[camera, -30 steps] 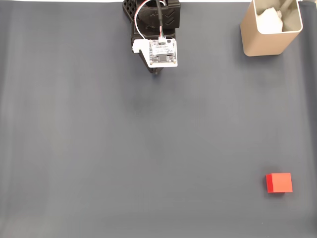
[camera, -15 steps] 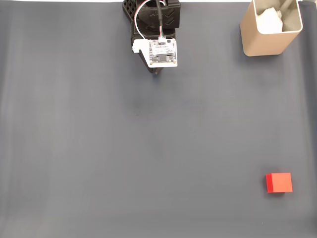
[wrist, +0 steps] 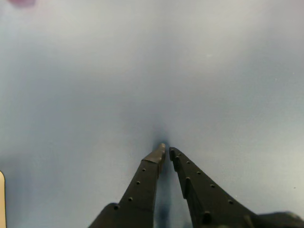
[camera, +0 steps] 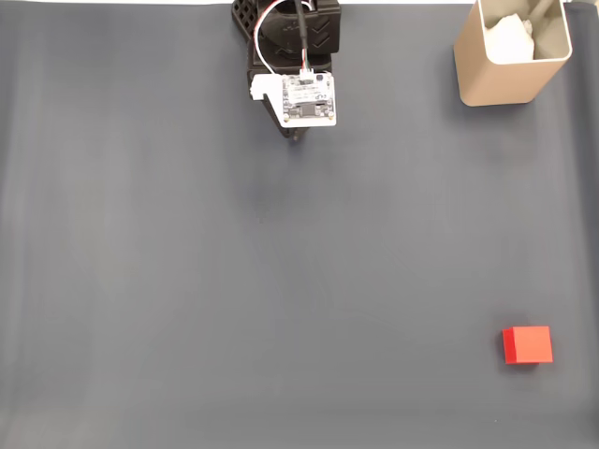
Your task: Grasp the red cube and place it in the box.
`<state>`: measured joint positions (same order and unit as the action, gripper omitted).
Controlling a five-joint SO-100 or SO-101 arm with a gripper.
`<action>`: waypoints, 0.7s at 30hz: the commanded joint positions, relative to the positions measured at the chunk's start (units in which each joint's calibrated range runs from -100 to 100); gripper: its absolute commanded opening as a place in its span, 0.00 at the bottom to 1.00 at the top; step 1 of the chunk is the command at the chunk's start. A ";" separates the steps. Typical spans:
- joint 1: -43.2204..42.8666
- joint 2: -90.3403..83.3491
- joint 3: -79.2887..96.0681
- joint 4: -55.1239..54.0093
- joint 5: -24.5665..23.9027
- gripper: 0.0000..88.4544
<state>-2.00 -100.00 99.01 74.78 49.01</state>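
Cube: red cube (camera: 527,344) lies well below the box (camera: 511,56); likely light, rigid; pinch opposite flat sides.
Gripper: gripper (wrist: 166,152) nearly pressed together, empty.

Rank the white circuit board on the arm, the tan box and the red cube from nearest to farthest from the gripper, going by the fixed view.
The gripper sits at top centre of the fixed view.
1. White circuit board: on the arm, just above the gripper.
2. The box: top right corner.
3. The red cube: lower right, on the dark mat.
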 commanded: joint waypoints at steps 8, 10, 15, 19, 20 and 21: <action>-0.41 0.09 0.81 1.12 0.44 0.00; -0.41 0.09 0.81 1.12 0.44 0.00; -0.41 0.09 0.81 1.12 0.29 0.00; -0.77 0.09 0.81 1.12 0.29 0.00; -0.77 0.09 0.81 1.12 0.29 0.00; -0.77 0.09 0.81 1.12 0.24 0.00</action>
<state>-2.15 -100.00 99.01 74.78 49.01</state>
